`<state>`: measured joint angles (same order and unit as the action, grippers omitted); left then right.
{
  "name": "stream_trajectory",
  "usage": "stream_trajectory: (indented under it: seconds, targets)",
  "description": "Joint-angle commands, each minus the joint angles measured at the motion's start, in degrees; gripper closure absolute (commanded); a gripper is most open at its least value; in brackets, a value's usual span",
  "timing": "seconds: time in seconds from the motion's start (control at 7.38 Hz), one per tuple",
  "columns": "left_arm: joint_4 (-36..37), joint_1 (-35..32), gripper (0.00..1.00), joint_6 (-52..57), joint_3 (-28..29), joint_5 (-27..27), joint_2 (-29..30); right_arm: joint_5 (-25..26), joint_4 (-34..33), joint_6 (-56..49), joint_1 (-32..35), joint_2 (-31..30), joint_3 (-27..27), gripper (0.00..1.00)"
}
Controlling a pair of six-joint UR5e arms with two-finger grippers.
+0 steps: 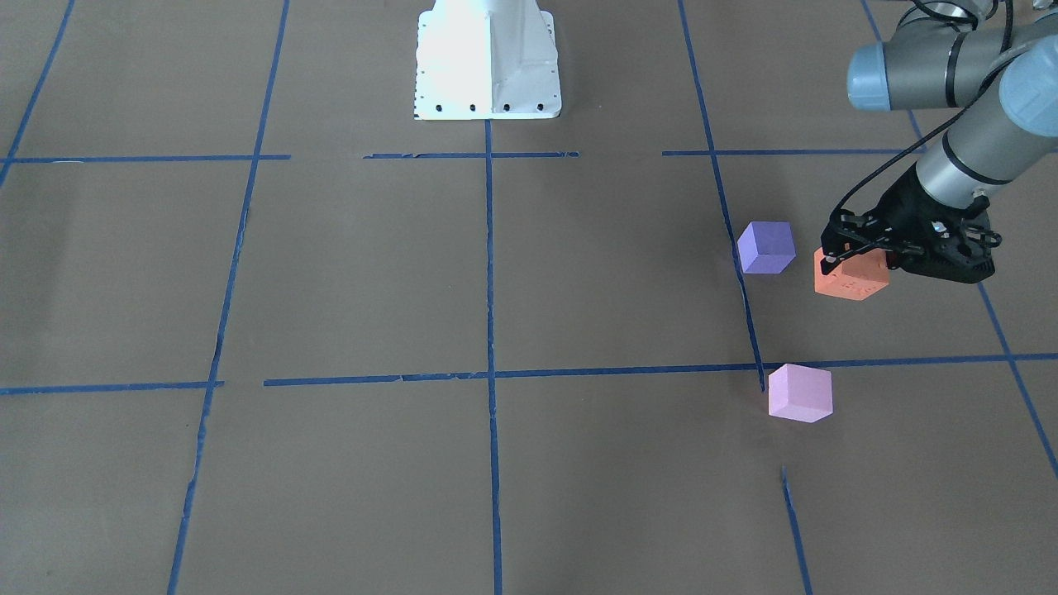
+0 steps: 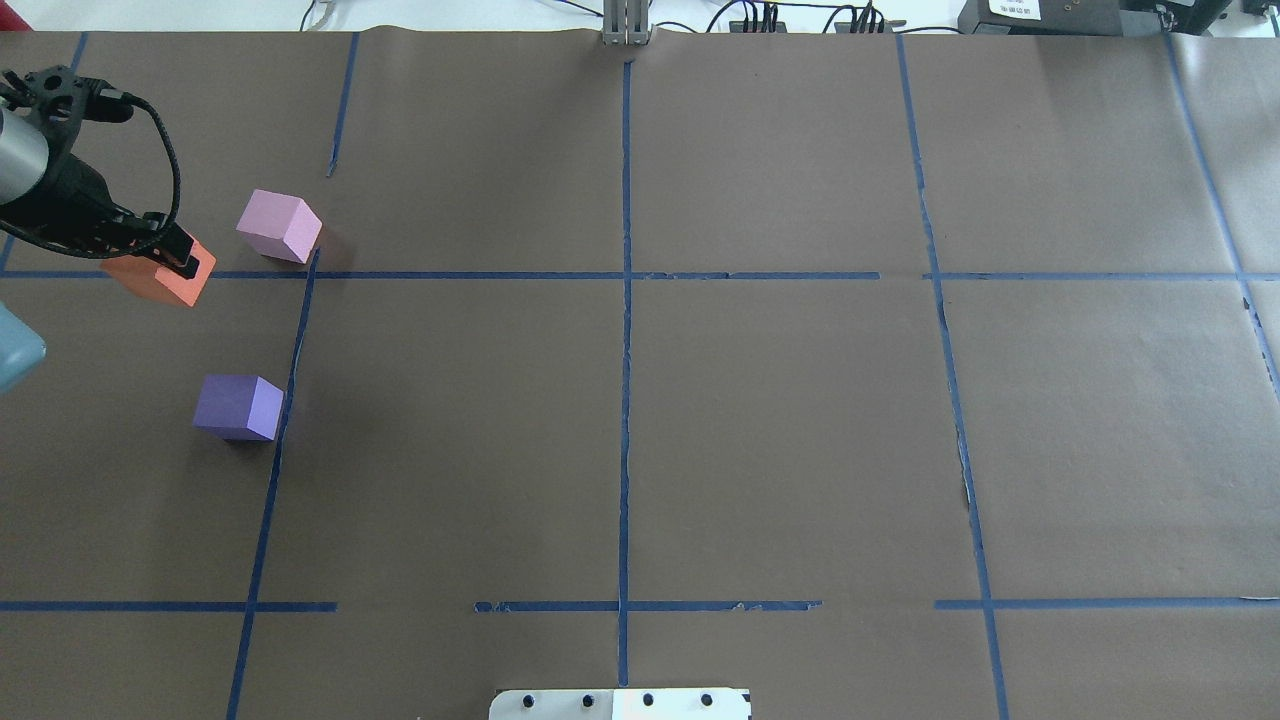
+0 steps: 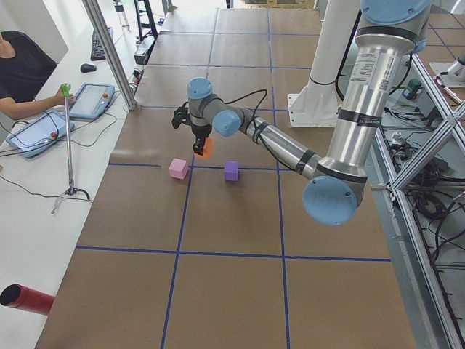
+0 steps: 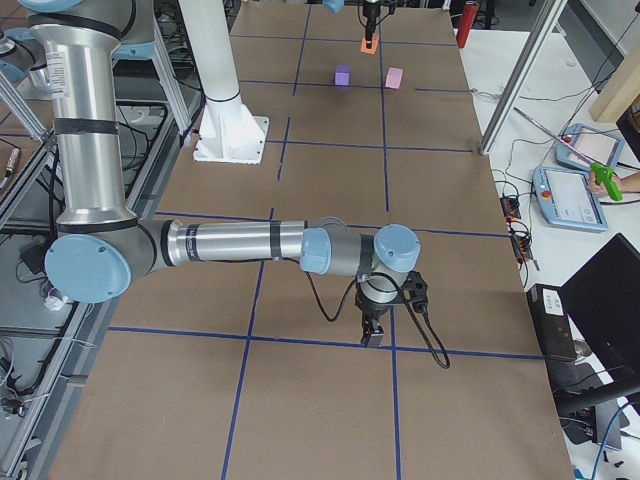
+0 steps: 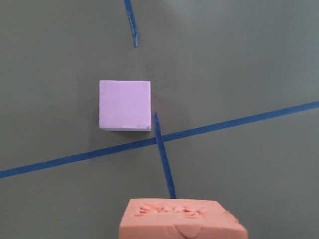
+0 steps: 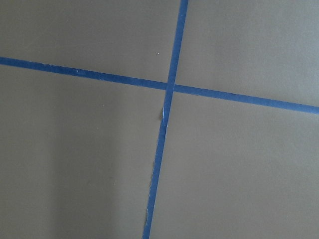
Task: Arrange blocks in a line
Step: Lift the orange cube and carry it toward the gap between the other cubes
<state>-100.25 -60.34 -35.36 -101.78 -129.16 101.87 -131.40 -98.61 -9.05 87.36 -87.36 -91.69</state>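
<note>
Between the pinching fingers of the left gripper (image 1: 858, 261) hung the orange block (image 1: 851, 283), lifted off the table (image 1: 579, 289), with the pink block (image 1: 800, 393) ahead of the fingertips and the purple block (image 1: 766, 246) off to their side (whether the right gripper (image 4: 373, 335) was spread or pressed together, I could not tell), so the carrying step probably called next for lowering it in line with both.

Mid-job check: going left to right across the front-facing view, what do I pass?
white robot base → purple block → pink block → orange block

L tool (image 1: 860, 259) clamps orange cube (image 1: 851, 283), raised; R tool (image 4: 374, 337) points down, also raised.
</note>
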Motion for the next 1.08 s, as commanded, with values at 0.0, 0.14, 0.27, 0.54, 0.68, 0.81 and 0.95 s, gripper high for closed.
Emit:
stream_trajectory:
  seconds: [0.0, 0.14, 0.27, 0.54, 0.68, 0.81, 0.95]
  targets:
    - [-7.1, 0.31, 1.0, -8.8, 5.78, -0.13, 0.52, 0.0, 0.0, 0.0, 0.0, 0.0, 0.02, 0.0]
    - [-10.98, 0.31, 1.0, -11.2, 7.55, -0.04, 0.52, 0.0, 0.0, 0.0, 0.0, 0.0, 0.02, 0.0]
    - [-12.24, 0.4, 1.0, -12.44, 8.43, -0.04, 0.52, 0.0, 0.0, 0.0, 0.0, 0.0, 0.02, 0.0]
    - [-14.6, 3.28, 1.0, -14.28, 9.75, 0.04, 0.96, 0.0, 0.0, 0.0, 0.0, 0.0, 0.02, 0.0]
    - [-17.41, 4.86, 1.0, -16.91, 10.46, 0.04, 0.96, 0.0, 0.0, 0.0, 0.0, 0.0, 0.02, 0.0]
    - [-17.87, 5.23, 1.0, -17.29, 11.16, 0.13, 0.96, 0.0, 0.0, 0.0, 0.0, 0.0, -0.07, 0.0]
    - [-17.87, 5.84, 1.0, -17.29, 11.6, 0.48, 1.4, 0.0, 0.0, 0.0, 0.0, 0.0, 0.02, 0.0]
